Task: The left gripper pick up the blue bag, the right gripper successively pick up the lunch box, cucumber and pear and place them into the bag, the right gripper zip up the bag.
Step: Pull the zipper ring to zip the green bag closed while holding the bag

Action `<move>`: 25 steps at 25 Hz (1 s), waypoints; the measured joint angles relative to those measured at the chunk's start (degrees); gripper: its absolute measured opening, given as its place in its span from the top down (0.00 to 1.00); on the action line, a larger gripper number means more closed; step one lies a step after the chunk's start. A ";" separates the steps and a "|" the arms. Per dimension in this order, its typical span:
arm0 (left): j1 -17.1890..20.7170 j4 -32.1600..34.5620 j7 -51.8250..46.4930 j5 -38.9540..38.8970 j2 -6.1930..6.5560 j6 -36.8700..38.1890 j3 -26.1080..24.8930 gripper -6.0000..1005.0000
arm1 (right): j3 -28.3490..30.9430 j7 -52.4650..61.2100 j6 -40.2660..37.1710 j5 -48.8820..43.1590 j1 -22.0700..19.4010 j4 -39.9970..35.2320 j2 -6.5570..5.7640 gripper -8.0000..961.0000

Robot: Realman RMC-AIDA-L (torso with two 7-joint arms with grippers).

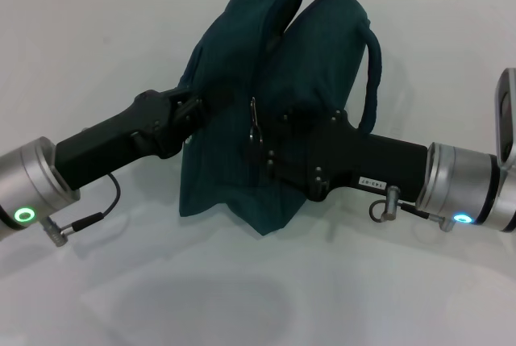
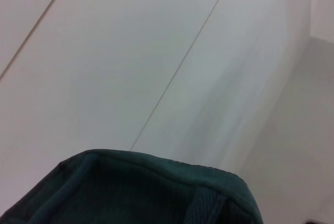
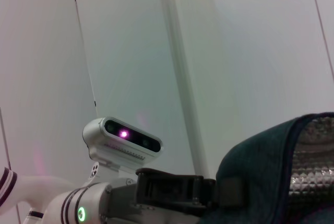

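Left pincer (image 1: 196,106) clamped onto blue bag (image 1: 242,160), held up off the table (image 1: 161,298). Right pincer (image 1: 266,140) at the zipper pull (image 1: 255,124), can't tell its grip. Silver lining (image 3: 313,156) only visible from right wrist.

A white table (image 1: 242,298) is below the blue bag (image 1: 314,64).

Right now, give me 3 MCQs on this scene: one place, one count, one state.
1. Where is the bag?
A. Between the two arms
B. Right of both arms
C. On the floor

2. How many food items lie loose on the table?
A. Three
B. One
C. None visible

3. What state is the bag's top in?
A. Zipped flat
B. Open, silver lining showing
C. Folded under the bag

Answers: 1 A, left claw and right claw meet it from either side. 2 C, head view shows only bag and arms. 3 B, right wrist view shows lining.
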 joint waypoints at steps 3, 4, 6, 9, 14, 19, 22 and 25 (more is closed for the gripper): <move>-0.12 0.00 -0.01 0.00 0.00 0.00 0.04 0.94 | -0.01 0.00 0.07 -0.01 0.13 0.38 0.05 0.56; -0.14 0.00 -0.02 0.00 0.00 -0.01 0.06 0.94 | -0.04 0.00 0.05 0.00 0.14 0.39 0.05 0.58; -0.14 0.00 -0.02 0.00 0.00 0.00 0.07 0.94 | -0.10 0.01 -0.07 -0.01 0.15 0.41 0.07 0.61; -0.09 0.00 -0.02 0.00 0.00 -0.01 0.01 0.94 | -0.08 0.01 -0.16 -0.03 0.15 0.40 0.08 0.61; -0.06 0.00 -0.02 0.01 0.00 -0.01 0.04 0.94 | -0.03 0.01 -0.17 -0.07 0.12 0.38 0.09 0.61; -0.11 0.00 -0.02 0.04 0.00 0.00 0.08 0.94 | -0.11 0.01 -0.60 -0.31 0.19 0.31 0.09 0.61; -0.10 0.00 -0.02 0.04 0.00 0.00 0.07 0.94 | 0.01 -0.12 -1.42 -0.26 -0.01 0.34 0.05 0.61; -0.08 0.00 -0.02 0.04 0.00 0.00 0.01 0.93 | 0.08 -0.15 -1.58 -0.20 -0.13 0.41 -0.03 0.61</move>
